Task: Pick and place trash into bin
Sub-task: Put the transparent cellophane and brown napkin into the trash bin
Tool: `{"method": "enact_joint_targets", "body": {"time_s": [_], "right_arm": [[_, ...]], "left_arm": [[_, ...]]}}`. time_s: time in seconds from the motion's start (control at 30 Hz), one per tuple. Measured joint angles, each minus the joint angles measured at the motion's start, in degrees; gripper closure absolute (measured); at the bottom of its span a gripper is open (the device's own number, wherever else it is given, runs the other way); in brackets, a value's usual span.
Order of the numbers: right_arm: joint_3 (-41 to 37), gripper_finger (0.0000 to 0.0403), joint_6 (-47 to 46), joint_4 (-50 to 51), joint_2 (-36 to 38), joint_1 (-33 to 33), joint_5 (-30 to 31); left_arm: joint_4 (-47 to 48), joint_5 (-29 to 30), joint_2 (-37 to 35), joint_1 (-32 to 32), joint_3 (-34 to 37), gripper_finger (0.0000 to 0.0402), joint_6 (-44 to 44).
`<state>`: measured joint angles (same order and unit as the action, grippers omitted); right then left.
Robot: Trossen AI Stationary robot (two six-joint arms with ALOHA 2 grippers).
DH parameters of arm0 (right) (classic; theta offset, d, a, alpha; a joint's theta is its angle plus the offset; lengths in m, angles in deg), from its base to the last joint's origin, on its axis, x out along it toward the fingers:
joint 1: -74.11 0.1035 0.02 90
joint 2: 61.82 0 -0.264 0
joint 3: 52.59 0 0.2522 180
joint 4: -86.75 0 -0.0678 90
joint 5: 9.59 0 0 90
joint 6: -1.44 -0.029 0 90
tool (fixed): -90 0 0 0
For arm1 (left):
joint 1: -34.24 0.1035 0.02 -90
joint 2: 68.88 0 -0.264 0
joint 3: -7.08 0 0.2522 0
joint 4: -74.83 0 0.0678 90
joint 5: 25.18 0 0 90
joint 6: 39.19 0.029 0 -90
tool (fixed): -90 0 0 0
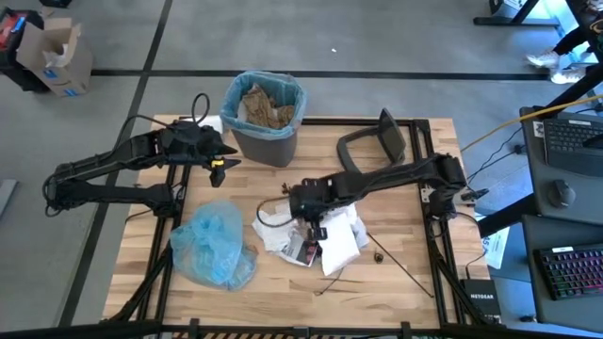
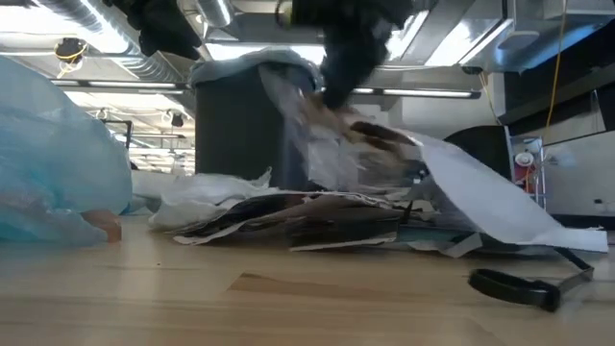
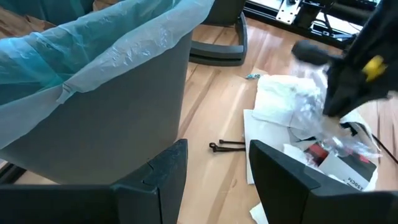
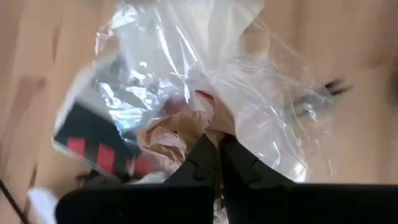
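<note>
Clear wrap (image 4: 205,81) pinched, hanging downward

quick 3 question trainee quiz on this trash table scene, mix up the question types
1. True or false: the right gripper is shut on clear wrap.
2. The bin holds: A) brown paper B) nothing C) a bottle
3. What lies on the table near the left arm, apart from the trash pile?

Key: 1 true. 2 A. 3 a crumpled blue bag; the left gripper waits open beside the bin.
</note>
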<state>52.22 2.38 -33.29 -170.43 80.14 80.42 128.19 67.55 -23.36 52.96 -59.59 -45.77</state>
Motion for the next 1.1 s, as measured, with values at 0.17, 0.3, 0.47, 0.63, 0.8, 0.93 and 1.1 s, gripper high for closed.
{"method": "enact_joint_targets", "body": {"time_s": [0.17,0.3,0.47,0.63,0.8,0.93,1.1], "right_arm": [[5.6,0.0400,1.9,0.5,3.3,-2.7,2.2],[11.1,0.0401,5.2,0.4,4.0,-5.1,4.0],[19.8,0.0401,8.6,-4.7,4.3,-9.1,5.4],[24.6,0.0401,12.7,-16.9,4.3,-13.9,5.5],[24.7,0.0401,14.2,-28.4,3.6,-20.0,5.3],[24.6,0.0401,14.3,-29.0,1.6,-24.7,2.4],[24.6,0.0381,10.8,-29.4,-1.1,-27.5,1.9]], "left_arm": [[0.0,0.0,0.0,0.0,0.0,0.0235,0.1],[0.0,0.0,0.0,0.0,0.0,0.0235,0.1],[-0.4,0.0,-0.1,0.0,0.0,0.0235,0.1],[-1.6,0.0,-1.4,0.0,-1.6,0.0235,-0.5],[-1.8,0.0,-3.4,0.0,-5.1,0.0235,-0.5],[-1.7,0.0,-5.3,0.0,-5.7,0.0235,-0.6],[-1.0,0.1,-6.2,0.0,-5.8,0.0235,-2.2]]}}
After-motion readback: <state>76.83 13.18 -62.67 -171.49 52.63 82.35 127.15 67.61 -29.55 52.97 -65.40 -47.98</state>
